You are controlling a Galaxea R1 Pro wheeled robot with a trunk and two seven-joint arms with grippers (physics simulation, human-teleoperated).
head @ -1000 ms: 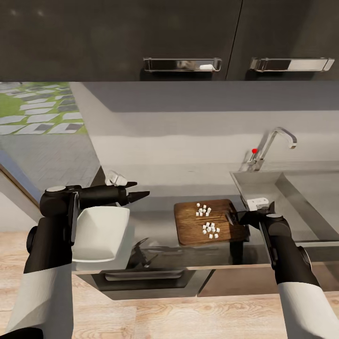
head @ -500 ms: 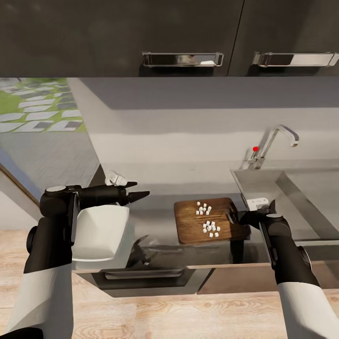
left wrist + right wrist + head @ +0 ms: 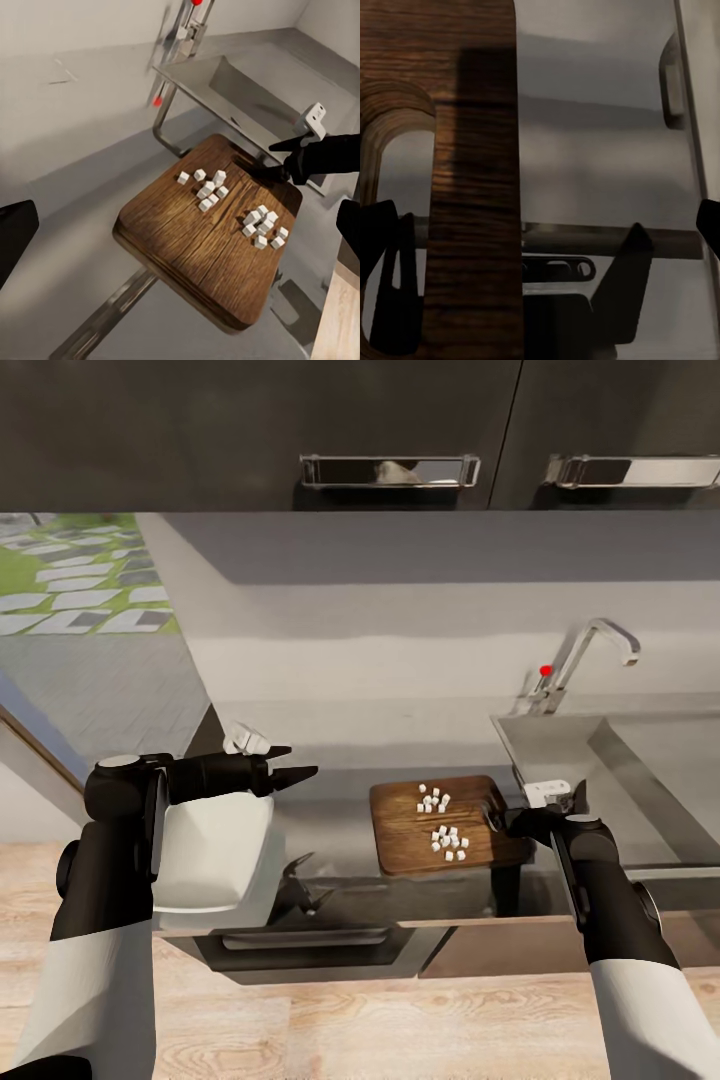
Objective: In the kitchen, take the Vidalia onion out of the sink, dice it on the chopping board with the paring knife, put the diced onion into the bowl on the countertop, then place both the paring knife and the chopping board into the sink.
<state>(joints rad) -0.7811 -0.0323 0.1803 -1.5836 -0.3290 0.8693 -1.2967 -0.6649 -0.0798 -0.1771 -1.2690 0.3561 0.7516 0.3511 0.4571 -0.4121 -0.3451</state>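
Wooden chopping board (image 3: pixel 420 830) resting on countertop, right gripper's jaws open around its slotted end.

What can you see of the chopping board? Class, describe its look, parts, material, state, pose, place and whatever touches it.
The chopping board is a brown rectangular slab with rounded corners and visible wood grain. An oblong slot handle sits at the end nearest the sink. In the left wrist view it lies flat on the countertop. Two clusters of small white onion dice rest on top. The right gripper is open around its slotted end; the right wrist view shows dark fingers either side of the strip by the slot.
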